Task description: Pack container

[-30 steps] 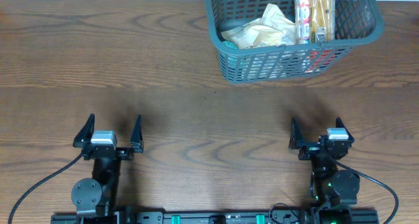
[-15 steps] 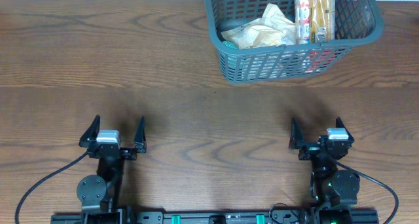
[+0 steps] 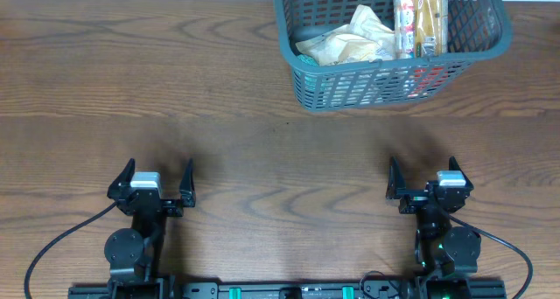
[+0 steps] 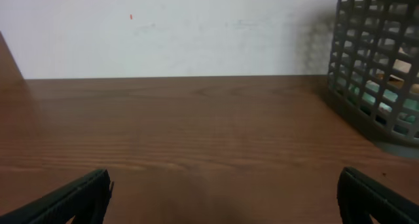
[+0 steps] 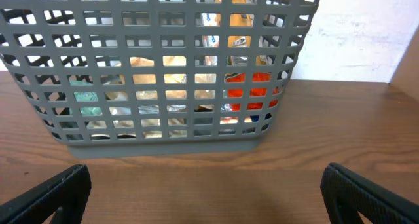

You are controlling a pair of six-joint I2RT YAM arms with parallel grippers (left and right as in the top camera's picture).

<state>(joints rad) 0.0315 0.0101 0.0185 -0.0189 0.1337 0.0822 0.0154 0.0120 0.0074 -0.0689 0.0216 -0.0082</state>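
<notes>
Seemingly packing is done: we should park left pincer (image 3: 158, 166) and right pincer (image 3: 423, 164), both spread empty, clear of the container (image 3: 385, 85).

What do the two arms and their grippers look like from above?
The left arm and right arm are black with round joints. The left gripper and right gripper each carry two pointed black fingers and a light grey block on top. A thin black cable loops from each base. Small green lights glow on the right arm.

Brown wood-grain table (image 3: 262, 115) — white wall (image 4: 196, 27) behind; tiny red speck (image 4: 131, 16), maybe mark.
</notes>
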